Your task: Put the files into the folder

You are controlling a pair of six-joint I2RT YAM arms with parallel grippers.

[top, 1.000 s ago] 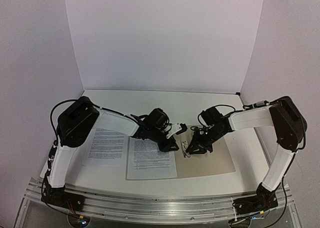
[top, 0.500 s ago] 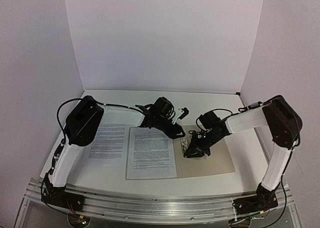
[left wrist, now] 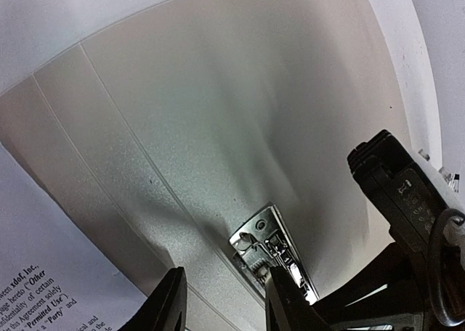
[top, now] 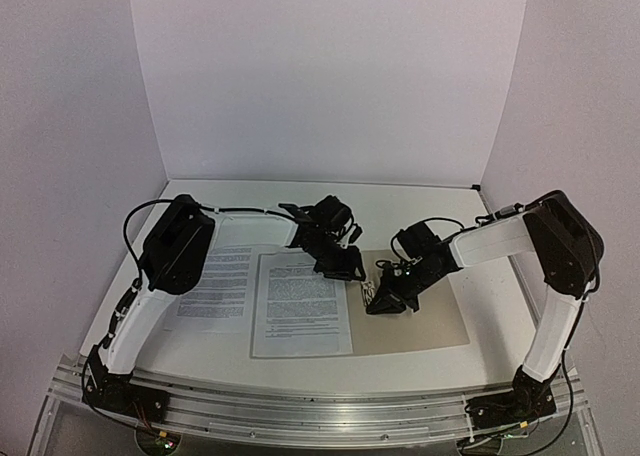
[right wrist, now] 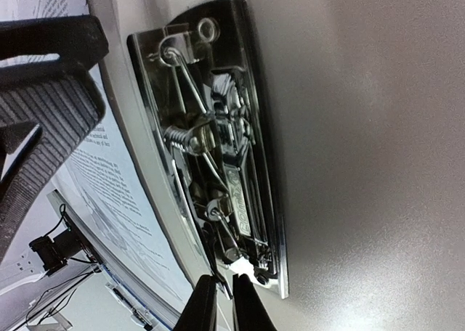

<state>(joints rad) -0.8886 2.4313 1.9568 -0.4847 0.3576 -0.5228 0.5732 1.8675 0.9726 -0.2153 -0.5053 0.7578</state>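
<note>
The folder point(top: 425, 321) lies open flat beneath both claws, baring its metal clip point(right wrist: 218, 142), probably so the files point(top: 300, 306) can be clamped. The right claw point(right wrist: 221, 302) is pinched nearly closed at the clip's end; whether it grips it, I cannot tell. The left claw point(left wrist: 221, 302) hovers half-open and empty, with the files just to its left.

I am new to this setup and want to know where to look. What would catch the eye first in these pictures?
The shiny metal clip at the left edge of the open tan folder, in the centre of the overhead view, draws the eye first. The right gripper is at its near end and the left gripper hovers open just beside it. Two white printed files lie flat to the left of the clip.
</note>
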